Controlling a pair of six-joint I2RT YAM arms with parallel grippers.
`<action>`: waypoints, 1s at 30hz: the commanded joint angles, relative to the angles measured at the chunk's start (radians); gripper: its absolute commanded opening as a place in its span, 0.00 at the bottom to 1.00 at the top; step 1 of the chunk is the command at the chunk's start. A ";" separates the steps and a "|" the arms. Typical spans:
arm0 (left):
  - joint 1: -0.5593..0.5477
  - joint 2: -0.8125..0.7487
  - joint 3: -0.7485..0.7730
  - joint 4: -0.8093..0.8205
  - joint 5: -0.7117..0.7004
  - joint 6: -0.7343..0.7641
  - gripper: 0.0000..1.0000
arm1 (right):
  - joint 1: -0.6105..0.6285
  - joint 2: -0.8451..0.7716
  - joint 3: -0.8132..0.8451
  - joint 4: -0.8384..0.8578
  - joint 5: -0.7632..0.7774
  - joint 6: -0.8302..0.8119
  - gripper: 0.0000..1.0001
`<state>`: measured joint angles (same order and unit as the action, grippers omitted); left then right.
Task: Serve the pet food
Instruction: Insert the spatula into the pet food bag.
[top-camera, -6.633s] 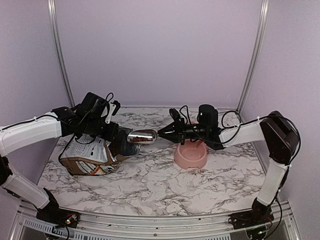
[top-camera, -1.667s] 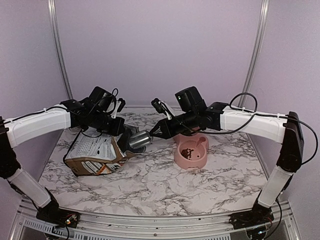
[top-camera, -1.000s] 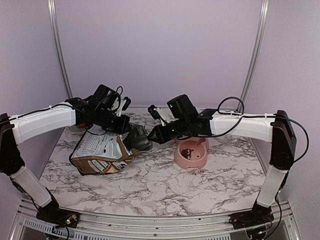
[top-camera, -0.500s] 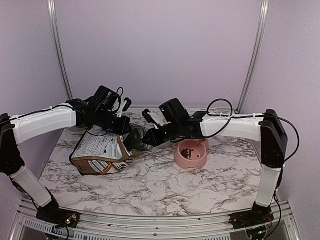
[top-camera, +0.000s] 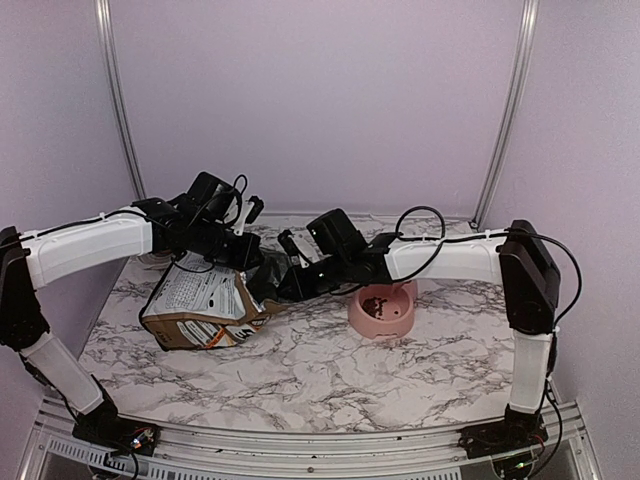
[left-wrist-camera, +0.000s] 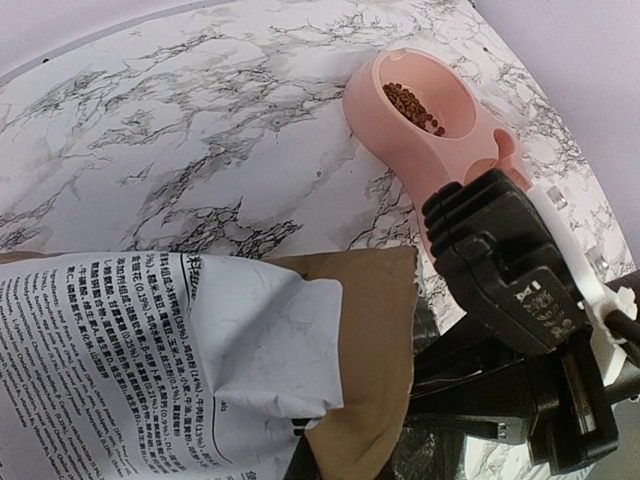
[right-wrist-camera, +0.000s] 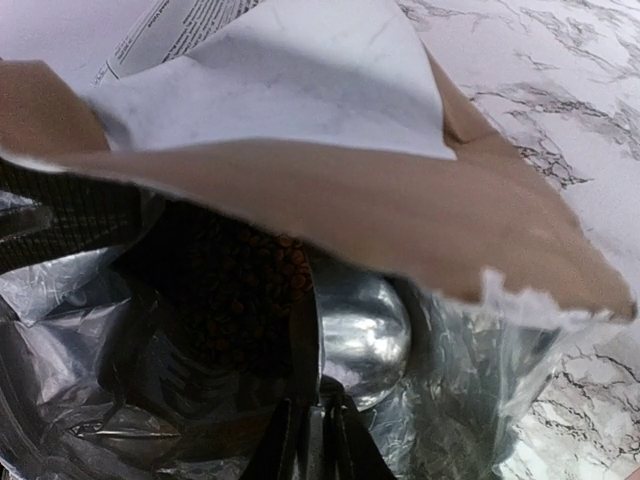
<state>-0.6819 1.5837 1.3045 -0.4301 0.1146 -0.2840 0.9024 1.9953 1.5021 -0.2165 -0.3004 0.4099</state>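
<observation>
The brown paper bag (top-camera: 195, 305) lies tilted on the marble table, its mouth facing right. My left gripper (top-camera: 240, 252) is shut on the bag's upper edge; in the left wrist view the white label (left-wrist-camera: 150, 340) and brown flap (left-wrist-camera: 370, 350) show. My right gripper (top-camera: 290, 283) reaches into the mouth, shut on the handle of a metal scoop (right-wrist-camera: 365, 335). The scoop sits against the foil lining beside dark brown pet food (right-wrist-camera: 235, 290). More pet food (top-camera: 377, 299) lies in the pink bowl (top-camera: 385, 318), to the right of the bag.
Purple walls with metal uprights (top-camera: 503, 110) close in the back and sides. A metal rail (top-camera: 300, 440) runs along the table's near edge. The right forearm (top-camera: 450, 258) spans above the bowl's far side.
My right arm has moved left, carrying the scoop from beside the bowl into the bag's mouth. The left gripper and the bag have moved a little to the right.
</observation>
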 joint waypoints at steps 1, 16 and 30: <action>-0.005 -0.038 -0.010 0.067 0.029 0.002 0.00 | 0.007 0.013 0.012 0.034 -0.006 0.050 0.00; -0.005 -0.057 -0.030 0.067 -0.003 0.000 0.00 | -0.010 0.037 -0.038 0.156 -0.142 0.206 0.00; -0.005 -0.046 -0.033 0.040 -0.074 0.047 0.00 | -0.054 0.028 -0.116 0.320 -0.262 0.301 0.00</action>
<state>-0.6884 1.5711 1.2758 -0.4007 0.0731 -0.2600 0.8608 2.0163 1.4090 0.0029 -0.4973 0.6632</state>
